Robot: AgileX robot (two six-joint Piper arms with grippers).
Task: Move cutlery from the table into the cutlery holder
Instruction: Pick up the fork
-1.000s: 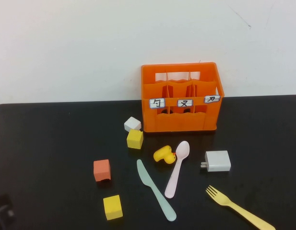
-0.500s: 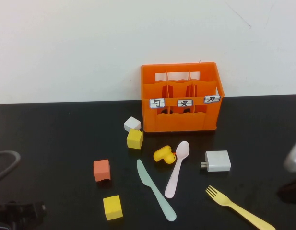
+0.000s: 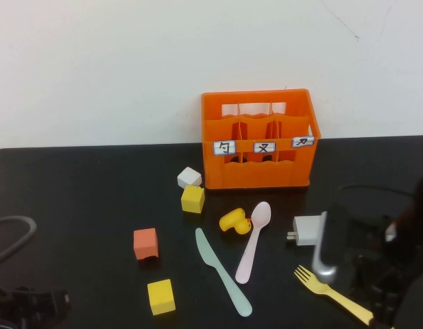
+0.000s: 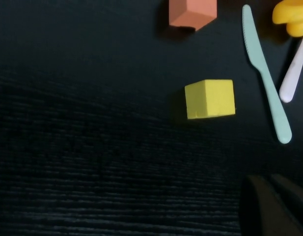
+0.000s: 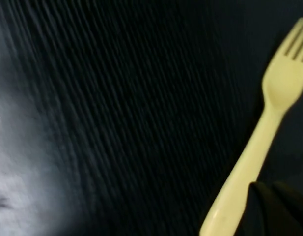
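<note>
right gripper (image 3: 382, 301) over fork (image 3: 332, 293) handle, front-right of cutlery holder (image 3: 258, 140), lining up pickup; claw opening unclear. left gripper (image 3: 33, 305) parked far front-left, opening unclear.

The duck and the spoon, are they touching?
Cannot tell. In the high view the duck sits right against the spoon, no clear gap or contact. Both grippers are elsewhere.

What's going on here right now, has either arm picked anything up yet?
Nothing is picked up yet. The right gripper is over the yellow fork at the table's near right. The left gripper is held well up at the near left corner, holding nothing. The knife and spoon lie flat in front of the orange cutlery holder.
</note>
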